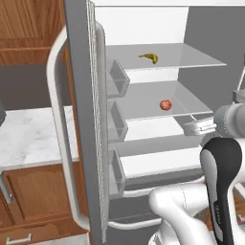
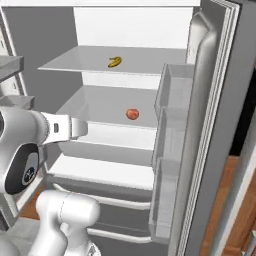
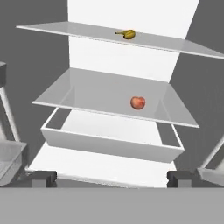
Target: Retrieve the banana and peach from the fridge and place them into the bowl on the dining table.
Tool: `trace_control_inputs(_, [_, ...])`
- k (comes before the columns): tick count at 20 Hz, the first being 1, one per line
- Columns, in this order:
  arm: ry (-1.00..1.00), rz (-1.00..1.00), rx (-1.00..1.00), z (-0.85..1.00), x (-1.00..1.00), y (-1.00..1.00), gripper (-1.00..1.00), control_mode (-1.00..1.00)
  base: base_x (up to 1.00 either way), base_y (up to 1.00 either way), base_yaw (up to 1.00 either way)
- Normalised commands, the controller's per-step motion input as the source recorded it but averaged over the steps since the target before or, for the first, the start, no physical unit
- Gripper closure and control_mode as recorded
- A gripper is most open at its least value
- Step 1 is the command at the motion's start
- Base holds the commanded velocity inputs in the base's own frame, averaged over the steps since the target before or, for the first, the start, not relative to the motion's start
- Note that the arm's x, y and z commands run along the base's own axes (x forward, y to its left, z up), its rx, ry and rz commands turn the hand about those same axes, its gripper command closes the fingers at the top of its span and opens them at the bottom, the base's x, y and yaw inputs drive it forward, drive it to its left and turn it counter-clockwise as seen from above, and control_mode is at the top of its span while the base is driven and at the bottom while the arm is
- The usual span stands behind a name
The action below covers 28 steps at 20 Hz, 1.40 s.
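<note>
Marble bench [image 1: 28, 134] at far left of the left base view, white with grey veins, brown wooden cabinets [image 1: 33, 28] above and below it. Next to the right, the fridge [image 1: 81, 119] door stands swung open toward me, its long white curved handle [image 1: 60, 139] running down the grey edge and three grey door bins on its inner face.

Past the door, the white interior lies open. Upper glass shelf [image 1: 162, 60] carries the banana [image 1: 149, 58], small and yellow, lying on its side near the middle. Shelf below [image 1: 148, 103] carries the peach [image 1: 165, 105], red-orange, sitting alone toward the front right part of the shelf. The two fruits are well apart, one shelf between levels. Under the peach's shelf a white drawer [image 3: 109, 140] shows in the hand view.

My fingers [image 3: 111, 178] stand fully spread, nothing between them, nothing touched. In the hand view the two dark tips rise at the bottom, one at left [image 3: 43, 177] and one at right, with the peach [image 3: 138, 103] ahead between their lines and the banana [image 3: 127, 34] higher on its shelf.

In the left base view my hand sits just outside the fridge at right, level with the lower edge of the peach's shelf, short of it. In the right base view the other door [image 2: 210, 125] stands open at right, with its own bins; peach [image 2: 132, 114] and banana [image 2: 115, 62] sit on their shelves there.
</note>
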Motion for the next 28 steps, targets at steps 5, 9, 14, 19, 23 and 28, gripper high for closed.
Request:
trace_control_inputs(5, [0.00, 0.00, 0.00, 0.00, 0.00, 0.00, -1.00, 1.00, 1.00, 0.00, 0.00])
trace_control_inputs(9, [0.00, 0.00, 0.00, 0.00, 0.00, 0.00, -1.00, 1.00, 1.00, -0.07, 0.00])
trace_control_inputs(14, [0.00, 0.00, 0.00, 0.00, 0.00, 0.00, -1.00, 1.00, 0.93, -0.08, 0.00])
trace_control_inputs(19, [0.02, 0.00, 0.00, 0.03, 0.04, -0.09, -1.00, -1.00, 0.13, -0.03, 0.00])
trace_control_inputs(23, [0.00, 0.00, 0.00, 0.57, 0.00, -0.14, -1.00, -1.00, 0.00, 0.00, 0.00])
trace_control_inputs(28, [-0.03, 0.00, -0.03, 0.91, 0.01, 0.00, -1.00, -1.00, 0.00, 0.00, 0.00])
